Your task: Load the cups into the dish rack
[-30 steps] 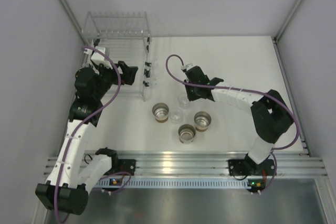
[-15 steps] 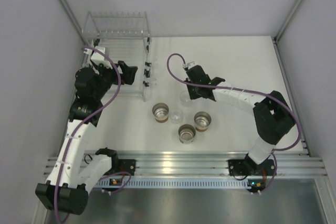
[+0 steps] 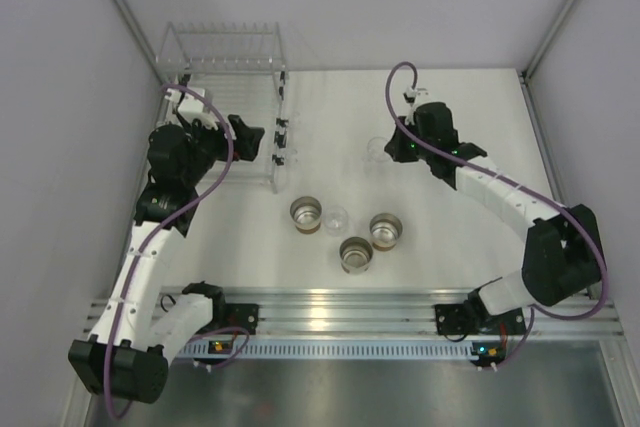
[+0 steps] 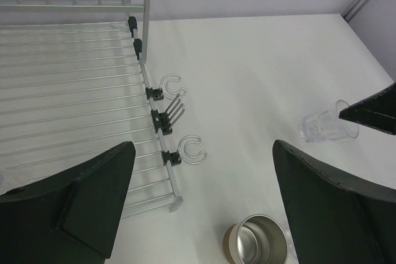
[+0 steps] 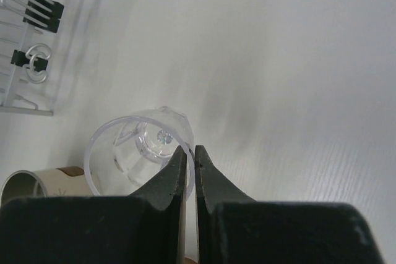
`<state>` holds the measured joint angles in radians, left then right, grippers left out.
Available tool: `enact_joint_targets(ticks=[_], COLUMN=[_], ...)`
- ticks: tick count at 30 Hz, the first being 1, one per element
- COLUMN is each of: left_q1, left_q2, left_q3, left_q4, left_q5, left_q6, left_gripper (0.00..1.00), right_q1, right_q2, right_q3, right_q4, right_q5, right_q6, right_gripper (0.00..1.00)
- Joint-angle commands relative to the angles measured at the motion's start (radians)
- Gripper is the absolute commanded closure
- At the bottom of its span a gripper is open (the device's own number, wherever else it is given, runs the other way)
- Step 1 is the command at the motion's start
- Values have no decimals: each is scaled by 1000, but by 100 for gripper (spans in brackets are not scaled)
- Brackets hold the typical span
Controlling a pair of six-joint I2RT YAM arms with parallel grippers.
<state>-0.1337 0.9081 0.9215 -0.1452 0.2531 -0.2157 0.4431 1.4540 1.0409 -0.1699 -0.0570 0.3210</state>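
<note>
White tabletop, pale walls; right tool pinches a clear cup, left tool (by the dish rack) gapes empty.

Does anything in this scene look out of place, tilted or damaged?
Nothing looks damaged or spilled. Only the clear cup is tilted, because the right gripper pinches it by its rim.

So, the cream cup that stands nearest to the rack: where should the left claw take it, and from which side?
I would take the cream cup by its rim, from above, one finger inside and one outside: it stands upright, mouth up. Pinch the side toward the dish rack, because a clear cup stands close on the other side.
</note>
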Motion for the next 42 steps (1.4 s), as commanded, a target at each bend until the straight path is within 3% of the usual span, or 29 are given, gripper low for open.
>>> enact_joint_targets(ticks=[1, 5, 12, 15, 17, 19, 28, 42], left_q1=[-3, -3, -3, -4, -9, -40, -204, -345], left_q2=[2, 9, 48, 67, 87, 103, 230, 290], left_q3=[7, -6, -58, -91, -136, -160, -173, -171], left_q4=[25, 71, 255, 375, 547, 687, 999, 1067], left_q5=[44, 123, 328, 408, 434, 433, 382, 247], left_q6=[-20, -60, -259, -384, -509, -572, -766, -777], left_gripper=[2, 2, 2, 1, 1, 1, 1, 1], right_q1=[-38, -72, -93, -93, -96, -96, -98, -95], right_q2=[-44, -61, -116, -155, -178, -198, -279, -386], right_q3=[-74, -133, -194, -229, -246, -275, -380, -461], right_q4=[202, 300, 423, 503, 579, 634, 883, 1098], right_q5=[-180, -256, -342, -372, -405, -429, -448, -461], right_q6=[70, 112, 185, 236, 271, 331, 489, 630], right_gripper=[100, 100, 100, 100, 100, 100, 100, 100])
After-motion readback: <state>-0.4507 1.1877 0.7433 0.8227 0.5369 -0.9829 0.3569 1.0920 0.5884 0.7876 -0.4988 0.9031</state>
